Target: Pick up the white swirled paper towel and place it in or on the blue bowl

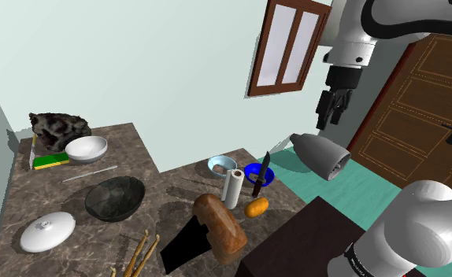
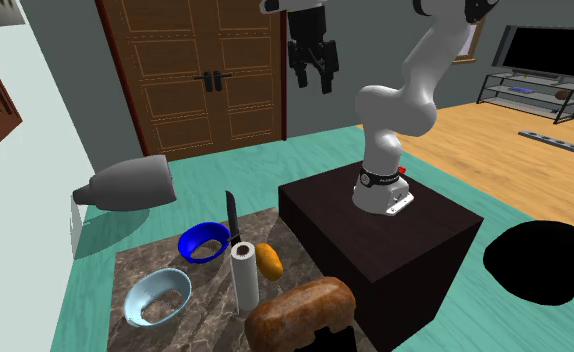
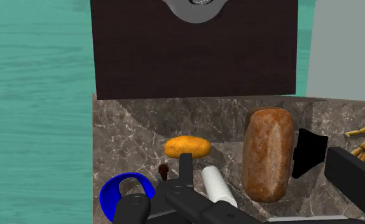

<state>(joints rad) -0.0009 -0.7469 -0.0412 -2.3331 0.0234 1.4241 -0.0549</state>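
One paper towel roll upright, one blue bowl just beside, one tool overhead, parted, holding nothing

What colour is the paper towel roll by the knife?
The paper towel roll is plain white; the shoulder view shows it best.

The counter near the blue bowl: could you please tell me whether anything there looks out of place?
Yes: a knife stands on end beside the blue bowl rather than lying flat. A flat pure black shape against the bread loaf also looks odd.
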